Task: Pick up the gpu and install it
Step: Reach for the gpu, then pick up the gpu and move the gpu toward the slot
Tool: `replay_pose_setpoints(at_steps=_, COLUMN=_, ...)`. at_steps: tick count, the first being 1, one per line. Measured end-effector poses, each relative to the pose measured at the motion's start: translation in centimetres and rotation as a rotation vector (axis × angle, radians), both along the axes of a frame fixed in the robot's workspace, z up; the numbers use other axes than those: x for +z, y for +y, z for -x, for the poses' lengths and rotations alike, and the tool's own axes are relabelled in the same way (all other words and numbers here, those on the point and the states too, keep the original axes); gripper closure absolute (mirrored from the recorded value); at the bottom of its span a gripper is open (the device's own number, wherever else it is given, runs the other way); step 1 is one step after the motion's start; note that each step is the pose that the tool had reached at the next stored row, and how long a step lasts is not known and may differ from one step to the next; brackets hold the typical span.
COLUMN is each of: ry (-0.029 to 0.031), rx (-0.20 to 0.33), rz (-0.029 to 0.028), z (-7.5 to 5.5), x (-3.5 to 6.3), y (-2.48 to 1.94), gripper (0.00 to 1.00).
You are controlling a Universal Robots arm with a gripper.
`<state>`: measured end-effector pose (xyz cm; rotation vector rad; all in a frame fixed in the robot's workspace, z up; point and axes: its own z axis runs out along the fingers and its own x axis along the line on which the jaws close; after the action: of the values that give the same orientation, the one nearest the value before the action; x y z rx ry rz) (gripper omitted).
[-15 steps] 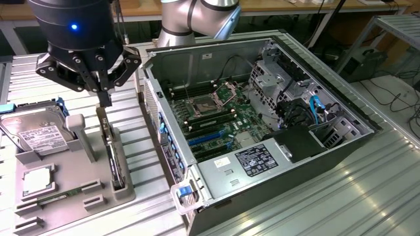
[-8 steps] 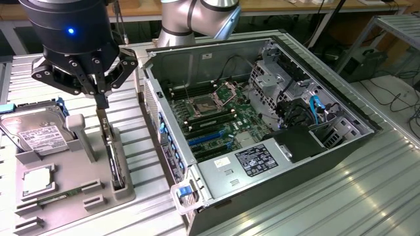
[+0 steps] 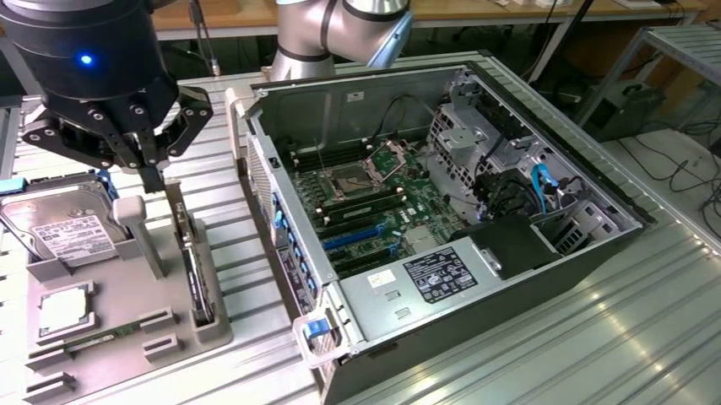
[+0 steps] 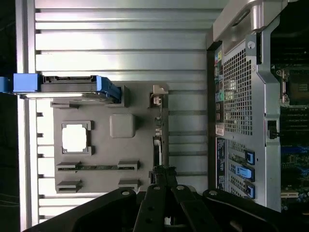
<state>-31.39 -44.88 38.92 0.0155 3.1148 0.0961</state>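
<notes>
1. Hanging over the gray holder tray [image 3: 124, 354] at the exterior view's left, the black claw [image 3: 154, 179] points down with its fingers drawn together.
2. The gpu [image 3: 194, 261] stands on edge in a slot along the tray's side nearest the open computer case [image 3: 372, 354], with the fingertips well above it. They do not touch it.
3. A hard drive [image 3: 67, 228] with a white label leans in the tray at the exterior view's left. A square chip [image 3: 64, 308] and a narrow memory stick [image 3: 96, 342] lie closer to the camera.
4. The case lies on the ribbed metal table [image 3: 586, 337], its motherboard [image 3: 383, 202] exposed.
5. In the wrist view, the claw [image 4: 163, 170] shows its fingers closed at one end of the gpu [image 4: 157, 137], seen edge-on in its slot.
6. The tray [image 4: 140, 145] also carries the blue-cornered hard drive [image 4: 72, 87], the chip [image 4: 76, 137] and the memory stick [image 4: 96, 167]. The case's perforated rear panel [image 4: 239, 92] stands beside it on the table [image 4: 120, 43].
</notes>
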Motion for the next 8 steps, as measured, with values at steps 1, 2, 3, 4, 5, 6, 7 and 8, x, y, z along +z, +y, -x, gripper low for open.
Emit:
replay_pose_setpoints(at_steps=1, ry=0.0001, rx=0.000, rz=-0.0009, z=0.34, x=-0.01, y=0.00, gripper=0.89)
replay_pose_setpoints(at_steps=2, ry=0.0000, rx=0.001, rz=-0.0014, z=0.52, x=-0.01, y=-0.03, gripper=0.89)
replay_pose_setpoints(at_steps=3, ry=-0.0003, rx=0.001, rz=-0.0017, z=0.56, x=-0.03, y=-0.05, gripper=0.89)
replay_pose_setpoints(at_steps=4, ry=-0.0004, rx=0.001, rz=-0.0017, z=0.56, x=-0.03, y=-0.05, gripper=0.89)
replay_pose_setpoints(at_steps=5, ry=-0.0004, rx=0.001, rz=-0.0018, z=0.56, x=-0.03, y=-0.05, gripper=0.89)
replay_pose_setpoints(at_steps=6, ry=-0.0002, rx=0.001, rz=-0.0016, z=0.57, x=-0.02, y=-0.05, gripper=0.89)
replay_pose_setpoints(at_steps=7, ry=-0.0003, rx=0.001, rz=-0.0016, z=0.57, x=-0.02, y=-0.05, gripper=0.89)
replay_pose_setpoints(at_steps=8, ry=-0.0003, rx=0.001, rz=-0.0016, z=0.57, x=-0.02, y=-0.05, gripper=0.89)
